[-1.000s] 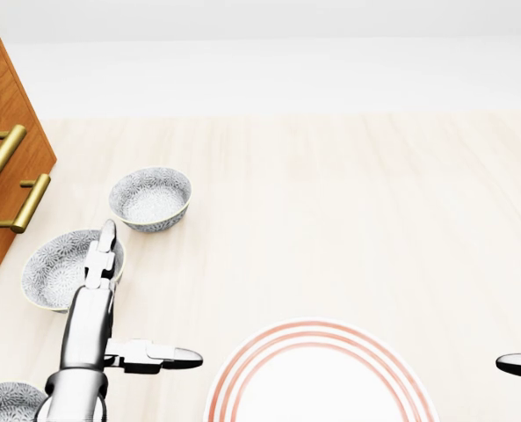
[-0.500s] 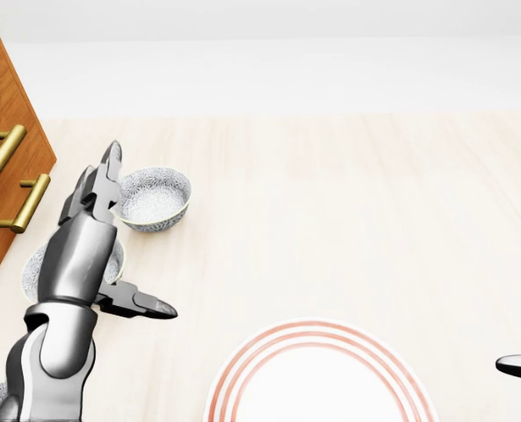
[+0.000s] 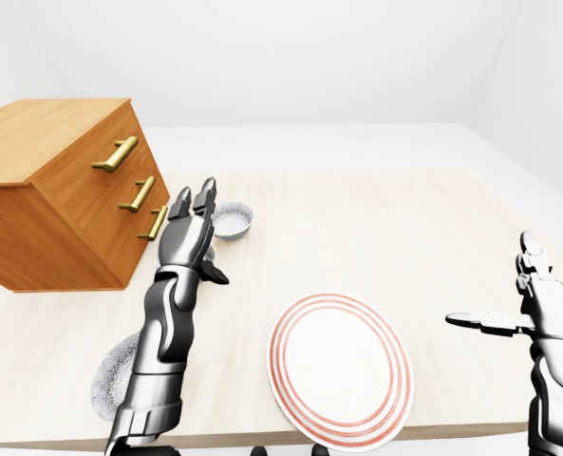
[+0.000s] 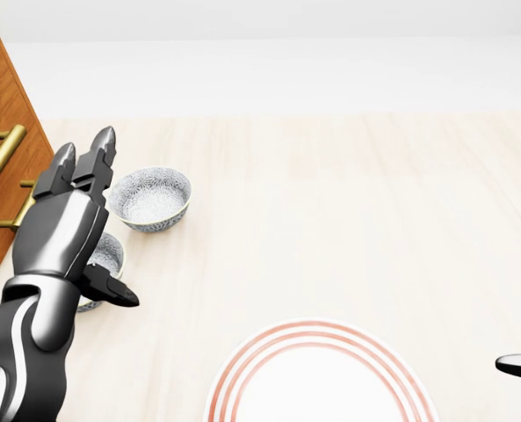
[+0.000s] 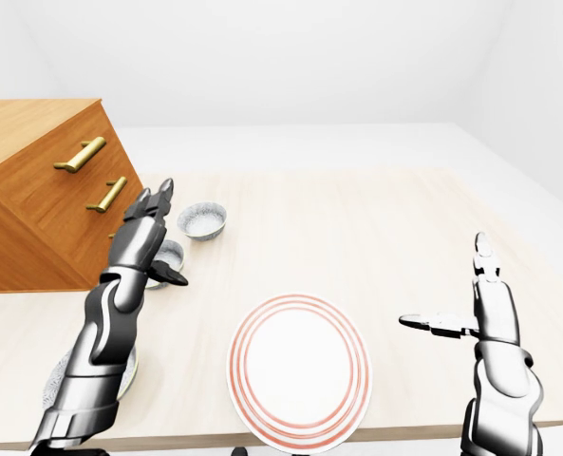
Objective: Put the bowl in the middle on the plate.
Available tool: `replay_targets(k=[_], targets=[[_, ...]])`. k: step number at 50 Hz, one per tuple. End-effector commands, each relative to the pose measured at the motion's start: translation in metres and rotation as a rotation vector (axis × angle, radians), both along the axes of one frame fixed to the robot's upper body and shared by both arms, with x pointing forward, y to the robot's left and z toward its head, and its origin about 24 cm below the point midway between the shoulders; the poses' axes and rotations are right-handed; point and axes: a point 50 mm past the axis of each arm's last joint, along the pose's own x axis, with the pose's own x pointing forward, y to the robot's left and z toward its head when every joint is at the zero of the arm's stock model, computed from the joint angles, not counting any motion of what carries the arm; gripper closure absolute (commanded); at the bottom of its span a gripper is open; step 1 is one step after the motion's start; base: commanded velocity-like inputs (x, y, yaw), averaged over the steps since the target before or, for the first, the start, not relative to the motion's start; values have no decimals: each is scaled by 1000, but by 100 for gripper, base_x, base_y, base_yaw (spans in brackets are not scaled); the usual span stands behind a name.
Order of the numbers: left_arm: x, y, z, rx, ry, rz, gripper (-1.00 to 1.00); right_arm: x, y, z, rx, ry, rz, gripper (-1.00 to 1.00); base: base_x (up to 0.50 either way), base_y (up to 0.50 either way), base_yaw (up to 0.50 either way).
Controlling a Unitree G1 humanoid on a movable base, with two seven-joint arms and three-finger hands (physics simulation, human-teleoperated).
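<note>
Three patterned grey bowls stand in a row on the left of the table. The far bowl [image 4: 150, 199] stands uncovered. The middle bowl [image 5: 170, 253] shows only partly behind my left hand [image 4: 97, 220], which hovers over it, open, fingers spread upward and thumb out, holding nothing. The near bowl [image 3: 110, 378] peeks out behind my left forearm. The white plate with red rings [image 4: 313, 332] lies at the bottom centre of the head view, to the right of the bowls. My right hand [image 5: 442, 280] is open and held up at the right, well clear of the plate.
A wooden chest of drawers with brass handles [image 3: 63, 190] stands on the table just left of the bowls. The table's near edge [image 3: 433, 432] runs just below the plate. Pale wood tabletop [image 4: 357, 202] stretches to the right of the bowls.
My left hand has lifted and swung left in the head view, from fingers pointing up over the middle bowl to fingers reaching up beside the far one. The right hand has stayed put.
</note>
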Motion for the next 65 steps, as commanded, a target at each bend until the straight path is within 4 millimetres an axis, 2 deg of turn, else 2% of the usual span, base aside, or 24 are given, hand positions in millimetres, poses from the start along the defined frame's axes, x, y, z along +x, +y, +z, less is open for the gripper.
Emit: replay_targets(k=[1,7,23,37,52,57,65], targets=[[3,5,2,118,23,30,-100,0,-1,1,13,-13,2,-100,0,0,0],[6,7,-3,147,35,50,-100,1,-1,-1,9,1,-4,-100,0,0,0],[9,11,0,217,61,66,-100,0,-1,-1,-1,4,-5,-100,0,0,0],[8,20,-4,289,192,63,-100,1,-2,-3,0,13,-11,-100,0,0,0],[8,15,-8,286,224,47,-100,1,-2,-4,2,17,-15,-100,0,0,0],[7,12,-17,270,252,33,-100,-1,-1,0,-9,4,-5,-100,0,0,0],[8,13,-22,253,265,33,-100,2,-2,-4,2,18,-13,-100,0,0,0]])
